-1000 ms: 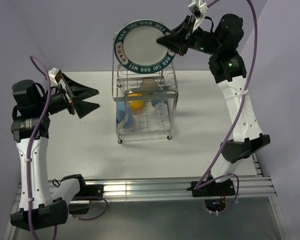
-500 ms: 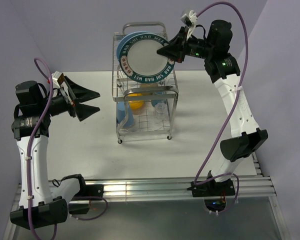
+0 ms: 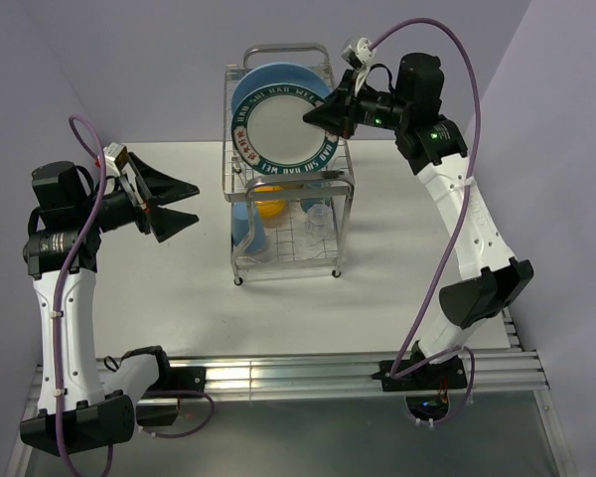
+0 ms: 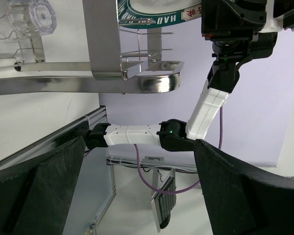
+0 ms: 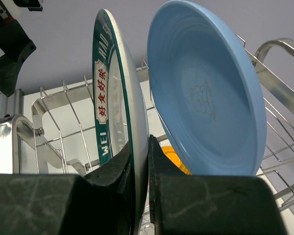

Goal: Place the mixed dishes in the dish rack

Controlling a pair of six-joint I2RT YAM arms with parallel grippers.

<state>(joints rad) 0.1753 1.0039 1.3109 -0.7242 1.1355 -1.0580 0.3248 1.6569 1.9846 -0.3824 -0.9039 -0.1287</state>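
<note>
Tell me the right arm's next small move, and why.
Probably ease the white plate straight down into the dish rack's top tier before letting go. The right gripper is shut on its green rim, holding it upright just in front of the blue plate standing there, and its lower edge cannot be seen seated between the wires.

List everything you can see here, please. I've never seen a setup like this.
table: one, white, under everything
rack: one, silver wire, two tiers, middle of the table
green-rimmed plate: one, white, upright at the rack's top tier
blue plate: one, blue, upright in the top tier, behind the green-rimmed plate
bowl: one, yellow-orange, lower tier
cup: one, blue, lower tier, left side
glass: one, clear, lower tier, right side
left gripper: one, black, open, empty, left of the rack
right gripper: one, black, shut on the green-rimmed plate's edge
</note>
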